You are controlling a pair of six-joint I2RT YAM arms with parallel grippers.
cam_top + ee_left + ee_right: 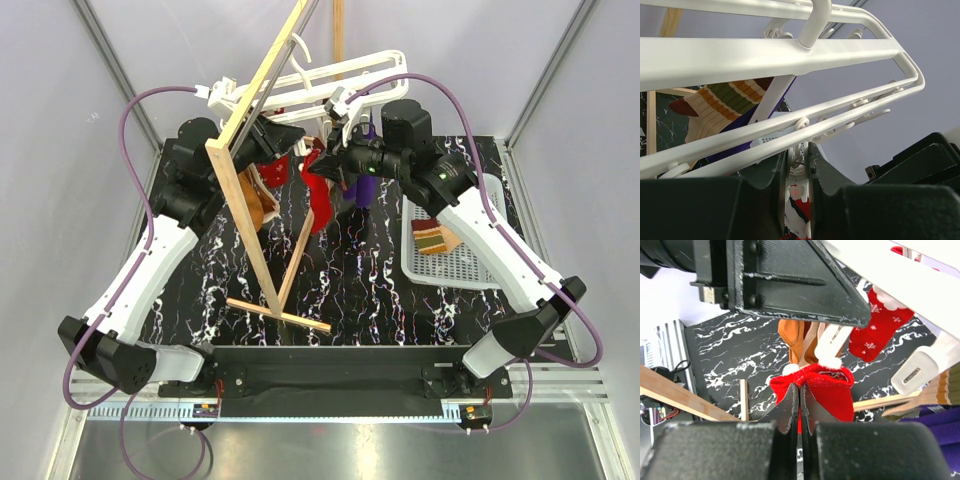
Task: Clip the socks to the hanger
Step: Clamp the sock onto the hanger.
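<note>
The white hanger (330, 75) hangs from the wooden stand; its bars fill the left wrist view (790, 50). My left gripper (290, 140) (797, 150) is shut on a white peg (798, 172) under a hanger bar, with a red, white and black sock (800, 212) below it between the fingers. My right gripper (335, 165) (800, 390) is shut on the cuff of the plain red sock (318, 200) (835, 395), held just under the same white peg (832, 342). A striped sock (725, 102) hangs from the hanger. Another striped sock (432, 238) lies in the basket.
The tall wooden A-frame stand (250, 190) rises in the middle of the black marbled table (370, 290). A white perforated basket (455, 275) sits at the right. A red snowflake sock (882, 325), an orange sock (262, 205) and a purple sock (365, 185) hang nearby.
</note>
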